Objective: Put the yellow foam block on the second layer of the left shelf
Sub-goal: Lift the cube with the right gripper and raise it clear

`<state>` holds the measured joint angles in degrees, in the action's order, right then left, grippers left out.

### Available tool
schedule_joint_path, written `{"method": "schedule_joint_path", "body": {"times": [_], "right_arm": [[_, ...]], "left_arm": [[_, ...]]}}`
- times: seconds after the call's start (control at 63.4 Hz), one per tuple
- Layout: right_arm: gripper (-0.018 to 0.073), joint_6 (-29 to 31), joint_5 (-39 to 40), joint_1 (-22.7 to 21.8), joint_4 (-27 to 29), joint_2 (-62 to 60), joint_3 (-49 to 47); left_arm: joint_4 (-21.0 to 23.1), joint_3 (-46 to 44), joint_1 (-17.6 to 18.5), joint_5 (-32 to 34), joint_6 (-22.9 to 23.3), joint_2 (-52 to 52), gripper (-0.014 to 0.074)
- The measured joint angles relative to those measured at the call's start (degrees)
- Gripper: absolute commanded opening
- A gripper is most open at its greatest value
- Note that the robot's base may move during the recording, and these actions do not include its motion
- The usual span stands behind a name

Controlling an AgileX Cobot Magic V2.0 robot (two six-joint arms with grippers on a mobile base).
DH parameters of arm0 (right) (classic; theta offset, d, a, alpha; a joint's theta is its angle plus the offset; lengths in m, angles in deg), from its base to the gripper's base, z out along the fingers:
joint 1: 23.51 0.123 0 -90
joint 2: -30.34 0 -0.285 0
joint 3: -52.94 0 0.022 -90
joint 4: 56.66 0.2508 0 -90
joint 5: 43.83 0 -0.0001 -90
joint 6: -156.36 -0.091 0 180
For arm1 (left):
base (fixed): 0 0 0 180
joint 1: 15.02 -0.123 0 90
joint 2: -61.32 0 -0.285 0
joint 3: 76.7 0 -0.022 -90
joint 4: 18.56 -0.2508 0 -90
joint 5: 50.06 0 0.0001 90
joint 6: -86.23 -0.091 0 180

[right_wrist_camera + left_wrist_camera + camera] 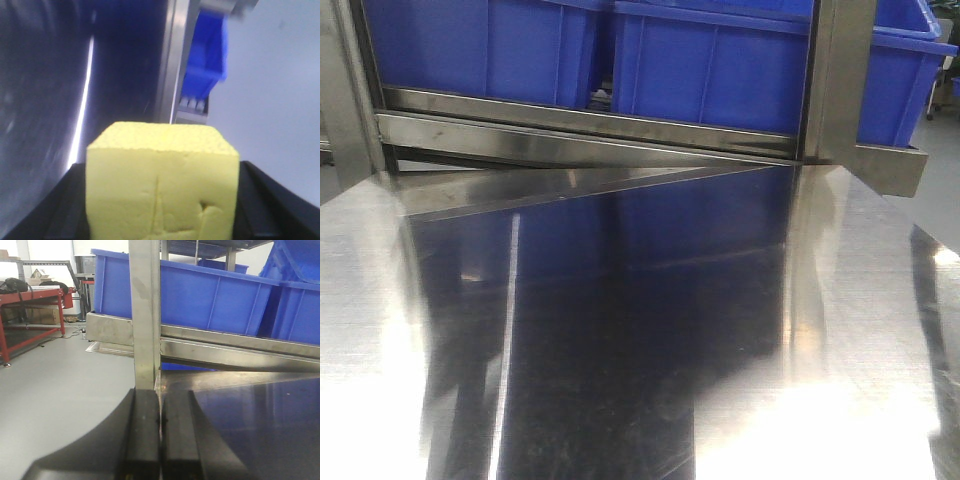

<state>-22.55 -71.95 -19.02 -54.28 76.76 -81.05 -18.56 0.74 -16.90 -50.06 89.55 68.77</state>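
Front view: a polished steel surface (620,330) runs back to blue bins (720,80) racked just above its far edge.

Left wrist view: the left gripper (160,440), fingers pressed together on nothing, faces a steel post (145,315) at the surface's corner.

Right wrist view: the right gripper (162,172) clamps the yellow block (162,190), black fingers (265,200) tight against both sides, the block jutting past their tips.

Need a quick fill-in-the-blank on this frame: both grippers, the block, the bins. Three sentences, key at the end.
1. The right gripper is shut on a foam block whose colour is ____.
2. The left gripper is ____ and holds nothing.
3. The bins above the shiny metal shelf are all ____ in colour.
Missing words: yellow; shut; blue.
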Motion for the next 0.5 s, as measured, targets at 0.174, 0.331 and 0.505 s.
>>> {"method": "schedule_joint_path", "body": {"times": [0.174, 0.331, 0.505], "right_arm": [[0.0529, 0.2, 6.8, -0.3, 0.2, -7.5, 0.6], [0.0529, 0.2, 12.0, -0.3, 0.2, -13.2, 0.6], [0.0529, 0.2, 17.6, -0.3, 0.2, -18.3, 3.4]], "left_arm": [[0.0, 0.0, 0.0, 0.0, 0.0, 0.0, 0.0124], [0.0, 0.0, 0.0, 0.0, 0.0, 0.0, 0.0124], [0.0, 0.0, 0.0, 0.0, 0.0, 0.0, 0.0124]]}}
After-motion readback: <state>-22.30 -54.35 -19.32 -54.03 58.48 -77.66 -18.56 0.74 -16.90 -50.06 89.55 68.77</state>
